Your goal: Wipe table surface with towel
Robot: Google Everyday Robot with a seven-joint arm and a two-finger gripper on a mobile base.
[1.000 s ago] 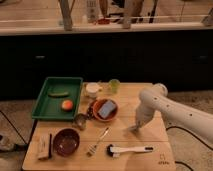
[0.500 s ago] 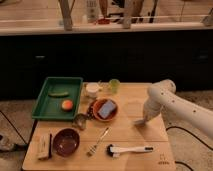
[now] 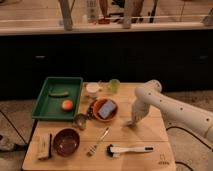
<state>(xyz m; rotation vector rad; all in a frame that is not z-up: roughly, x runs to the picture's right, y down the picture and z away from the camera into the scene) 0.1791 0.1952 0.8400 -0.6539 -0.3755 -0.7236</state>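
Observation:
My gripper point(image 3: 131, 121) is at the end of the white arm point(image 3: 150, 95) that comes in from the right. It points down and its tip is at the wooden table point(image 3: 150, 137), right of the orange bowl. I cannot make out a towel; if one is under the gripper tip, it is hidden.
A green tray point(image 3: 50, 105) at the left holds a green vegetable point(image 3: 59, 93) and an orange fruit point(image 3: 67, 104). Nearby are a white cup point(image 3: 92, 90), a green cup point(image 3: 114, 86), an orange bowl point(image 3: 96, 114) holding a blue-grey block, a dark bowl point(image 3: 66, 141), a fork point(image 3: 97, 141) and a white-handled brush point(image 3: 127, 149).
The gripper tip has slid a little back and to the left over the table, toward the orange bowl. The objects have not moved.

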